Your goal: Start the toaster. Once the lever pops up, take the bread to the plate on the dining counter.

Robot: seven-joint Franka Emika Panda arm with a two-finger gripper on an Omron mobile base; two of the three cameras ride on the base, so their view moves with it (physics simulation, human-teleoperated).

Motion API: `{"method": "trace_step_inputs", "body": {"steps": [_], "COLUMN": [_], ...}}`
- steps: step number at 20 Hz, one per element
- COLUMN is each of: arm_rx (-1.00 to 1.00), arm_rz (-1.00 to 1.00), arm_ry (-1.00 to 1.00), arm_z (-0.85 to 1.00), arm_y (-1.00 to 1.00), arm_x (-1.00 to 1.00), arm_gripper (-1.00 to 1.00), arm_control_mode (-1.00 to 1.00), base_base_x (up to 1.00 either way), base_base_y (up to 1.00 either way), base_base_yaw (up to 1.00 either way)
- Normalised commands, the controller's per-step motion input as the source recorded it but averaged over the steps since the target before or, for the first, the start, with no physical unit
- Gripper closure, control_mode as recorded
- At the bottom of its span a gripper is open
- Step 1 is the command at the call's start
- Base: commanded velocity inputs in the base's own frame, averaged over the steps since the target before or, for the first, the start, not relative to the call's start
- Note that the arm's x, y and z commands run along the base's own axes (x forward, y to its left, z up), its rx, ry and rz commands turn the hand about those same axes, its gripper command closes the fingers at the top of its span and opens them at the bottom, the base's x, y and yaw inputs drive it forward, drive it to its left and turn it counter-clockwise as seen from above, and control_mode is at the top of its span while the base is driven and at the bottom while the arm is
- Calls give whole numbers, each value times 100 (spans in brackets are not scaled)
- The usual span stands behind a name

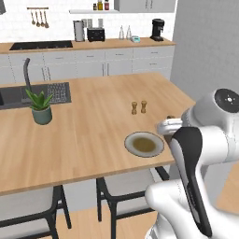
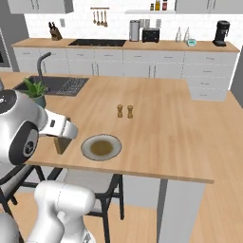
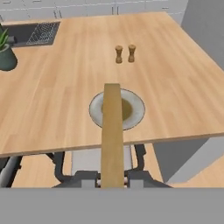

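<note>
Between the two finger tips at the bottom of your hand view, the bread [image 3: 112,135] stands edge-on, its long axis running from 6 o'clock up to 12 o'clock, its far end just beyond the far rim of the plate [image 3: 137,114]. The gripper [image 3: 112,180] has its jaws narrowed onto the slice, one on each flat face, so you are holding it.

On your right base view, the bread [image 2: 60,144] shows as a tan block under the hand at the near edge of the dining counter [image 2: 180,137], at 9 o'clock from the plate [image 2: 85,148] and apart from it. That view also gives you the toaster [image 2: 150,34] on the back counter, which the hand view lacks.

Your left base view puts the salt and pepper shakers [image 1: 138,107] at 12 o'clock from the plate [image 1: 130,144] and the potted plant [image 1: 41,108] well off at 10 o'clock.
</note>
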Motion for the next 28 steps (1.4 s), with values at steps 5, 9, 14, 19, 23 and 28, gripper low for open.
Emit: {"method": "trace_step_inputs", "body": {"steps": [5,9,14,19,23,28], "arm_rx": [0,0,9,18,14,0], "arm_rz": [0,0,0,0,0,0], "arm_ry": [6,3,7,6,6,0], "arm_z": [-26,-27,-36,-20,-12,-27], "arm_y": [0,0,-15,-34,-32,0], "arm_x": [94,69,47,32,16,6], "arm_gripper": [100,100,100,100,100,100], "arm_control_mode": [-100,-100,-100,-100,-100,-100], "base_base_x": [0,0,0,0,0,0], "base_base_y": [0,0,0,0,0,0], "base_base_yaw": [0,0,0,0,0,0]}}
